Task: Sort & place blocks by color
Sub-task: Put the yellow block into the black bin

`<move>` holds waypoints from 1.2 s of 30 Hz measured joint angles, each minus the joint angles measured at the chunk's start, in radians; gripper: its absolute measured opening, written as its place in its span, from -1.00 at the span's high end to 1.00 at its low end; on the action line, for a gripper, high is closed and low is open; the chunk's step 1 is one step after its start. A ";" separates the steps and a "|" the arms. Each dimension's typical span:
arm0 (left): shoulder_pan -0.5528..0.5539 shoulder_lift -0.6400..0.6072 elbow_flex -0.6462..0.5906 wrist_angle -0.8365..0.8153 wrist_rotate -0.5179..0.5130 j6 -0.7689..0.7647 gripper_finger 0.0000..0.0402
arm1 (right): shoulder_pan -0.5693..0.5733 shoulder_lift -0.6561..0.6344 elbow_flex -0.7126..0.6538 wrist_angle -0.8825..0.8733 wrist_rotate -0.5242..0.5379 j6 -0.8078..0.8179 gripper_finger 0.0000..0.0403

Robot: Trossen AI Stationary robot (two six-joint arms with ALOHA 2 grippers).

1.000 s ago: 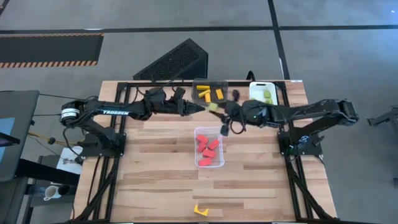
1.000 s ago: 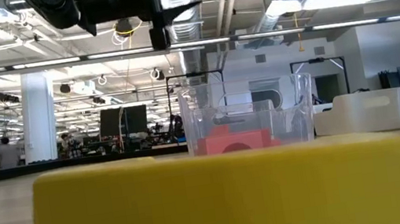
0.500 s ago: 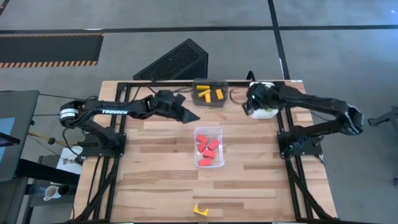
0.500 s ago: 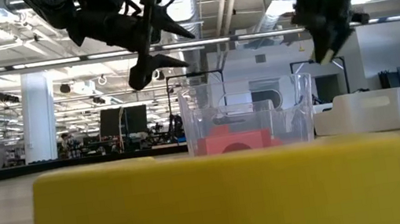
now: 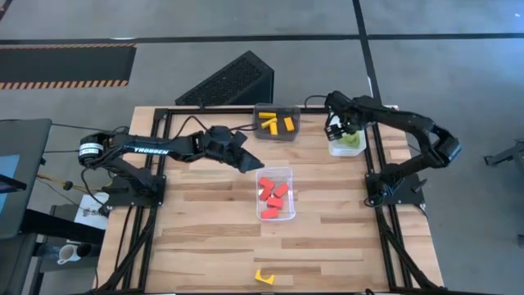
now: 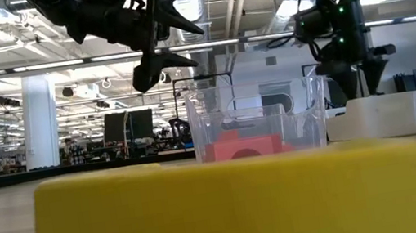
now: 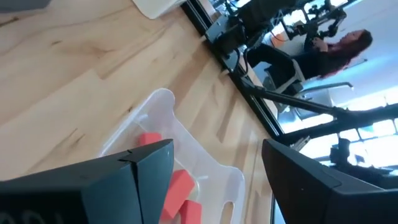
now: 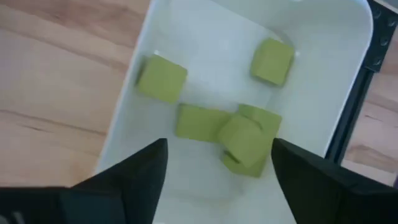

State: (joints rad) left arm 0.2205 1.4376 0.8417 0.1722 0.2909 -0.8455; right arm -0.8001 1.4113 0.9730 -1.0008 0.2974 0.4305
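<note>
My right gripper [image 5: 334,131] [image 8: 217,149] hangs open over the white bin [image 5: 350,141], in which several light green blocks [image 8: 245,140] lie. My left gripper [image 5: 250,162] [image 7: 214,155] stands open and holds nothing. It is above the far left corner of the clear bin [image 5: 275,215], which holds several red blocks [image 5: 274,195] [image 7: 177,186]. Yellow blocks [image 5: 277,123] lie in the dark bin [image 5: 255,112] at the far edge. One more yellow block [image 5: 264,277] [image 6: 246,202] rests on the table near the front edge.
The three bins stand close together in the table's far half: dark at the middle of the far edge, white at the far right, clear at the centre. A black metal frame runs around the tabletop. The wooden top shows bare at the near left and near right.
My right gripper has gone from the table's middle toward the far right and now hangs over the white bin; in the low view its fingers stand wider apart than half a second ago. My left gripper has drawn back from beside the dark bin toward the clear bin.
</note>
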 joint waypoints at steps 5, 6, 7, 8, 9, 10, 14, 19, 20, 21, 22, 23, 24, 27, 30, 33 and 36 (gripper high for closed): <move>-0.040 0.000 0.000 0.002 0.036 0.106 -0.11 | 0.029 -0.052 0.000 0.034 -0.009 -0.028 -0.57; -0.052 0.000 0.000 0.002 0.040 0.129 -0.11 | 0.046 -0.071 0.000 0.047 -0.012 -0.028 -0.56; -0.064 0.000 0.000 0.001 0.041 0.148 -0.11 | 0.069 -0.093 0.000 0.065 -0.017 -0.028 -0.56; -0.076 0.000 0.000 0.001 0.040 0.162 -0.11 | 0.096 -0.118 0.000 0.086 -0.032 -0.025 -0.55; -0.090 0.000 0.000 0.001 0.037 0.179 -0.11 | 0.127 -0.143 0.000 0.109 -0.050 -0.017 -0.54; -0.103 0.000 0.000 0.001 0.036 0.197 -0.11 | 0.166 -0.167 0.000 0.136 -0.075 -0.010 -0.54; -0.170 0.000 0.000 -0.016 0.055 0.264 -0.11 | 0.371 -0.235 0.000 0.234 -0.158 0.036 -0.54; -0.353 -0.003 0.000 -0.155 0.139 0.345 -0.01 | 0.664 -0.246 0.000 0.321 -0.162 0.042 -0.54; -0.401 -0.003 0.000 -0.178 0.125 0.351 0.01 | 0.718 -0.244 0.000 0.328 -0.162 0.046 -0.54; -0.449 0.001 0.000 -0.187 0.101 0.355 0.03 | 0.773 -0.242 0.000 0.335 -0.162 0.048 -0.54; -0.499 0.006 0.000 -0.186 0.074 0.360 0.05 | 0.825 -0.229 0.000 0.359 -0.161 0.048 -0.54; -0.550 0.012 0.000 -0.186 0.042 0.366 0.07 | 0.876 -0.214 0.002 0.389 -0.161 0.051 -0.54; -0.595 0.022 0.000 -0.169 0.013 0.372 0.08 | 0.924 -0.207 0.000 0.401 -0.161 0.055 -0.54; -0.710 0.047 0.001 -0.073 -0.108 0.374 0.08 | 1.052 -0.178 0.003 0.458 -0.123 0.094 -0.54; -0.780 0.098 0.029 -0.022 -0.205 0.369 0.04 | 1.157 -0.144 -0.001 0.469 -0.077 0.178 -0.54; -0.817 0.166 0.092 -0.050 -0.241 0.386 -0.05 | 1.244 -0.099 0.002 0.537 -0.047 0.310 -0.54; -0.825 0.244 0.170 -0.120 -0.243 0.471 -0.15 | 1.330 -0.051 -0.002 0.554 -0.012 0.448 -0.54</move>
State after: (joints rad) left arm -0.6044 1.6819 1.0118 0.0526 0.0475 -0.3746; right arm 0.5298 1.3600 0.9710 -0.4466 0.2852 0.8783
